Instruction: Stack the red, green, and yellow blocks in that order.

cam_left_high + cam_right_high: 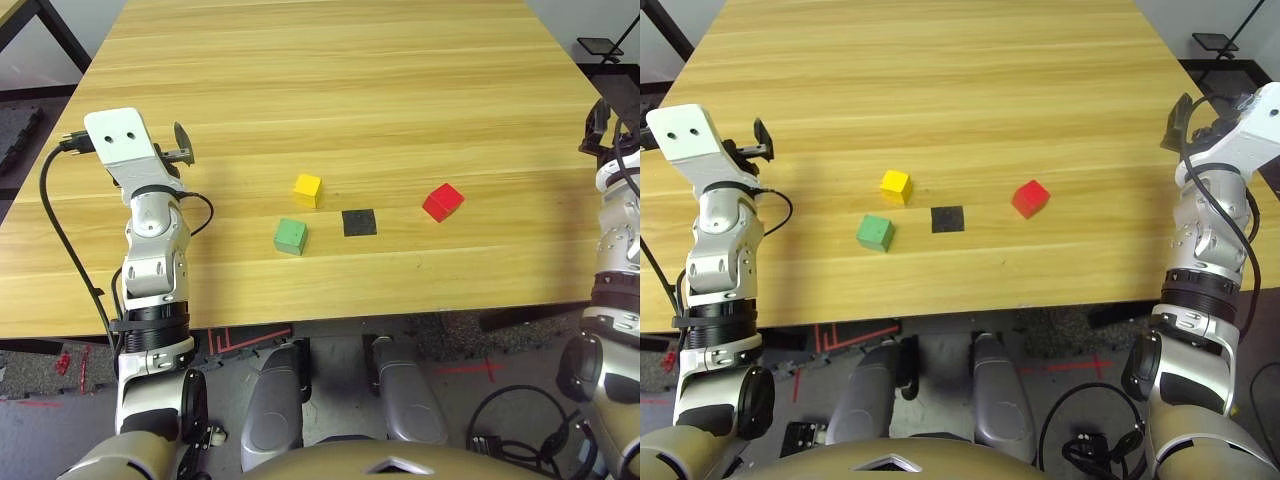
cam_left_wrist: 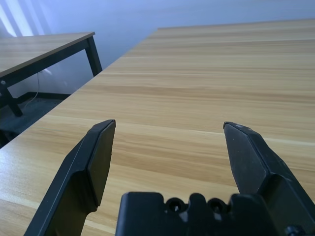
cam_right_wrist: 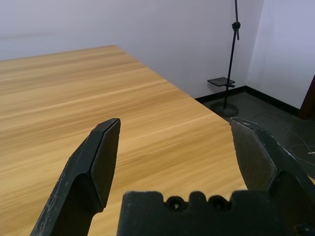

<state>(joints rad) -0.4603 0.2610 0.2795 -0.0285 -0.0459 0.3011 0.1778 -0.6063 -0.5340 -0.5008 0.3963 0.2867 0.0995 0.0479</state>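
Left wrist view shows the left gripper (image 2: 170, 129) with its fingers (image 2: 96, 162) spread wide and nothing between them, held above bare table (image 2: 206, 73). Right wrist view shows the right gripper (image 3: 174, 125), its fingers (image 3: 101, 157) likewise spread and empty, near the table's far-right corner. All three cubes lie on the table between the two grippers, well apart from both sets of fingers. Nearest the left fingers are the yellow block (image 1: 307, 189) and, just beside it, the green block (image 1: 290, 236). A flat black square patch (image 1: 359, 222) lies next, and the red block (image 1: 442, 201) sits closest to the right fingers.
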